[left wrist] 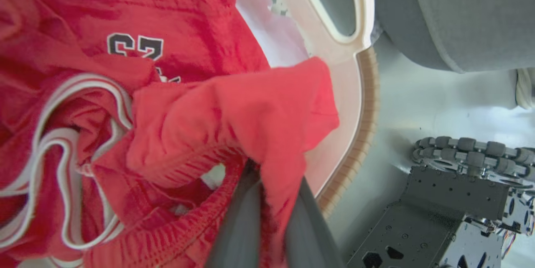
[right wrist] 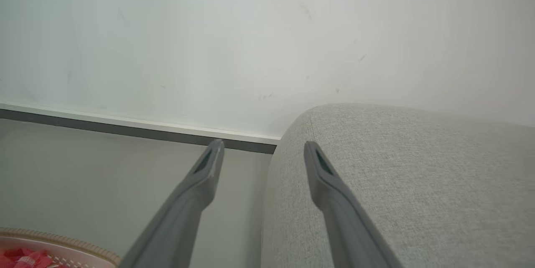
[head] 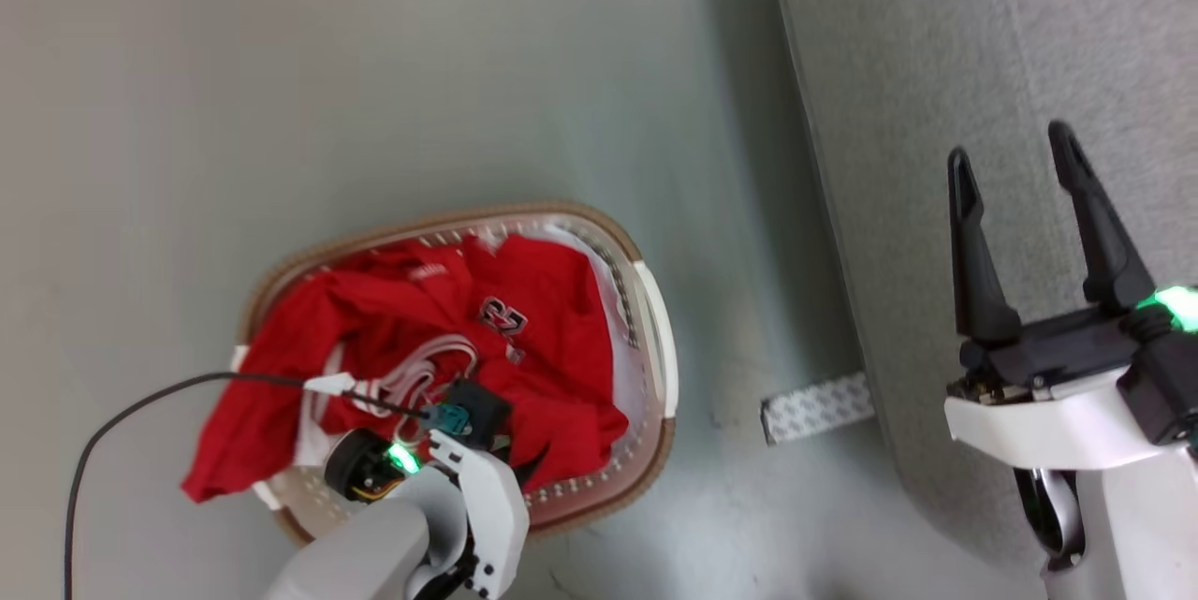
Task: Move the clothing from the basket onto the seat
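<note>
The grey seat (head: 983, 66) is the biggest thing here. In the head view it takes the side from 1 to 4 o'clock, and nothing lies on the part that shows. The pale floor (head: 374, 66) covers the rest. On it, toward 7 o'clock, stands the basket (head: 655, 319), with the seat at about 3 o'clock from it and a band of floor between the two. A short strip of tape (head: 819, 406) lies on the floor at the foot of the seat.

The clothing (head: 543, 347) is all in the basket, a loose red heap with white stripes and a number on it. One corner hangs over the rim at 8 o'clock. Under the heap, on the 2 o'clock side, a plain white cloth (left wrist: 271, 38) shows against the basket wall.

The left claw (left wrist: 273, 184) reaches down into the heap at the 6 o'clock part of the basket. In the left wrist view its two fingers stand narrow, with a fold of red cloth pinched between them, so I judge that it holds the clothing. The right claw (head: 1011, 143) stands wide and holds nothing, in the air above the edge of the seat at 4 o'clock.

So the task is at its beginning, I think. The grip is made, but no garment is lifted out yet or placed. Lifting, carrying to 3 o'clock and releasing on the seat are all left.
</note>
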Controlling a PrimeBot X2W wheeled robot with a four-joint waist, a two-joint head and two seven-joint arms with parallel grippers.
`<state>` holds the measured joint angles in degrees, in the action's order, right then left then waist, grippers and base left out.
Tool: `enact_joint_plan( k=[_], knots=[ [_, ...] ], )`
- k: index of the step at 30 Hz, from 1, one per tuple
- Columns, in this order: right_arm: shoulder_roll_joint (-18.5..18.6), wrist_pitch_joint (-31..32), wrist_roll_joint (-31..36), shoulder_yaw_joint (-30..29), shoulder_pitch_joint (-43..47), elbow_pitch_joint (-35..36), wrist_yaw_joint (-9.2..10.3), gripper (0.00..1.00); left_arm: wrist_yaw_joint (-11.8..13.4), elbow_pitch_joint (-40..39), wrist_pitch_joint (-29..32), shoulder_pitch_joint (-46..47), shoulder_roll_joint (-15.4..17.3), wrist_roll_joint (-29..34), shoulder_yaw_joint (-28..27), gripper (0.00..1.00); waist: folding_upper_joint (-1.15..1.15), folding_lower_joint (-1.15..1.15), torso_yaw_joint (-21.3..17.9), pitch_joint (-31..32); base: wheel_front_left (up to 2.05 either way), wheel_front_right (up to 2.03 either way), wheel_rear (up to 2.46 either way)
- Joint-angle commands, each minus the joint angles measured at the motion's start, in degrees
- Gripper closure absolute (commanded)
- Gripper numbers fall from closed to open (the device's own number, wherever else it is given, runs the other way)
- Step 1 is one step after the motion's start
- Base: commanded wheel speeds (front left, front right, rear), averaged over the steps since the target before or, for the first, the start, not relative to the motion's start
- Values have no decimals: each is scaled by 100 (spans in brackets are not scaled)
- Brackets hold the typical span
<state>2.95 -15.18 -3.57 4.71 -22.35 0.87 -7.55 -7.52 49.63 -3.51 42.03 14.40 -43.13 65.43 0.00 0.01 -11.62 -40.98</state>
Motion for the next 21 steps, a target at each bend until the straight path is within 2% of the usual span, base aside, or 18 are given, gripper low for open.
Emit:
enact_joint_plan(
  k=[1,7,13,18,21],
  knots=[
    [-6,4,-5,-59,170,-89,12,0,15,-97,-169,-89,41,-145,3,100,0,-1,224,497,0,0,0],
    [-3,4,34,-177,580,-339,12,0,15,-446,-546,-373,24,-479,-59,100,0,-1,639,1543,0,0,0],
    [-2,4,71,-270,1056,-534,12,0,41,-1016,-606,-661,137,-607,-30,100,0,-1,1001,2433,0,0,0],
    [-1,4,57,-401,1460,-647,13,0,255,-1791,-568,-880,339,-734,-139,100,0,-1,1227,3027,0,0,0],
    [1,4,72,-409,1673,-714,13,0,560,-2382,-497,-974,576,-811,-275,100,0,-1,1287,3305,0,0,0]
  ],
)
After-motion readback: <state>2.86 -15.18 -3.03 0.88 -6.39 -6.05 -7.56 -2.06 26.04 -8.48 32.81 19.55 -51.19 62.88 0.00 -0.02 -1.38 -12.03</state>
